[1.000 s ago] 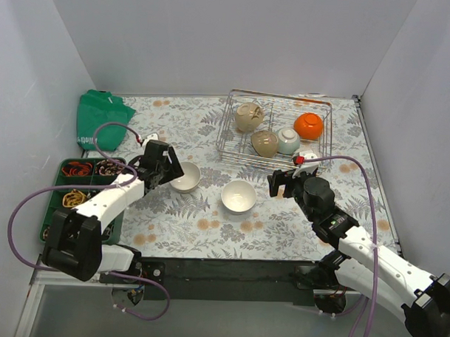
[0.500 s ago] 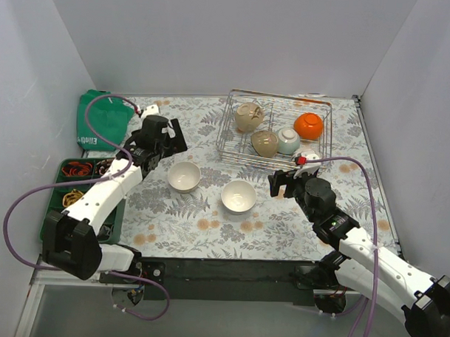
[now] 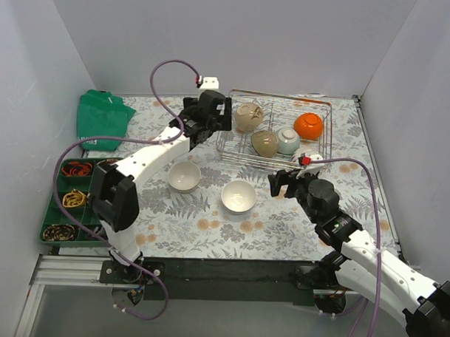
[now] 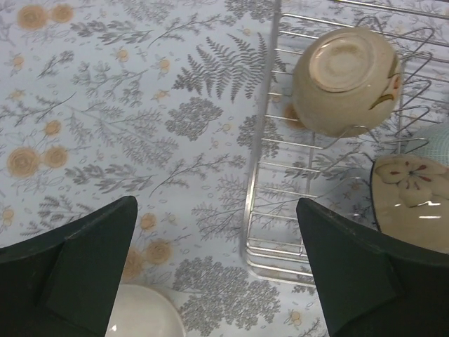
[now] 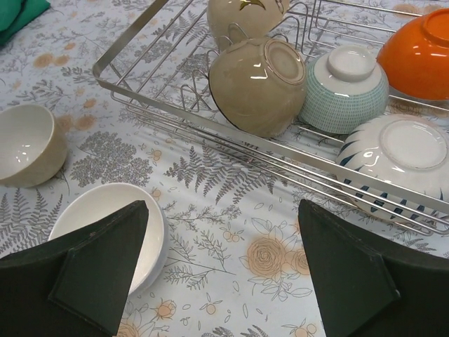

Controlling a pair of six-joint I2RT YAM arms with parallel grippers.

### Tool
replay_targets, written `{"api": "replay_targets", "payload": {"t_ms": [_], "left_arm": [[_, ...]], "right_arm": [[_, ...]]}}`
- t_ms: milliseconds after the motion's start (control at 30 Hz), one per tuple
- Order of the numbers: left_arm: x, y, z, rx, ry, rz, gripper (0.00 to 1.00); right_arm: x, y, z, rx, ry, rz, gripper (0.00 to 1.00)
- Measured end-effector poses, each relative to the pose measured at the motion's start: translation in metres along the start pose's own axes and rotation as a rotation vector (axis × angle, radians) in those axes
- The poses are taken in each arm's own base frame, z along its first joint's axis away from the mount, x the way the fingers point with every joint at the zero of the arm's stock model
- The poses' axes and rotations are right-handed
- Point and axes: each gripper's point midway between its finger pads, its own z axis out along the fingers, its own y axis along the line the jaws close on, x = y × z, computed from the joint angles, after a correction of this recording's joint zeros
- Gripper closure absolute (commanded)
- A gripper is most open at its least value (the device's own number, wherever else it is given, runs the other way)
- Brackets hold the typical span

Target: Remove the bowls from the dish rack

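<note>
Floral counter [image 3: 171,226] holds two white bowls [image 3: 185,177]; five lean on rack [image 4: 258,140] prongs. Left gripper [image 4: 216,205], wide, hangs by beige bowl [image 4: 344,81], presumably to take it; right gripper [image 5: 223,207] wide.

We hover our left claw [image 3: 214,118]; just to its right, a beige round ceramic bowl [image 3: 249,117] sits in the silver wire dish rack [image 3: 278,94].

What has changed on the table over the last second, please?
The left gripper, now open and empty, swung from beside the white bowl away and rightward to the left edge of the dish rack. Nothing was grasped. That bowl, the second white bowl, the racked bowls and the right gripper stayed put.
</note>
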Motion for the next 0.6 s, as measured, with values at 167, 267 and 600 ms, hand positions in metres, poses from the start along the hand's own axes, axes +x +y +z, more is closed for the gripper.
{"api": "replay_targets", "payload": {"t_ms": [167,267,600], "left_arm": [[-0.017,-0.05,0.03,0.038,-0.038,0.061,0.02],[-0.032,-0.076,0.047,0.059,-0.078,0.087,0.02],[-0.022,-0.133,0.09,0.106,-0.137,0.223,0.02]], "right_arm": [[-0.004,0.001,-0.006,-0.006,-0.012,0.017,0.04],[-0.001,0.0,-0.007,-0.006,0.002,0.025,0.04],[0.013,-0.003,-0.009,0.012,0.061,0.016,0.04]]}}
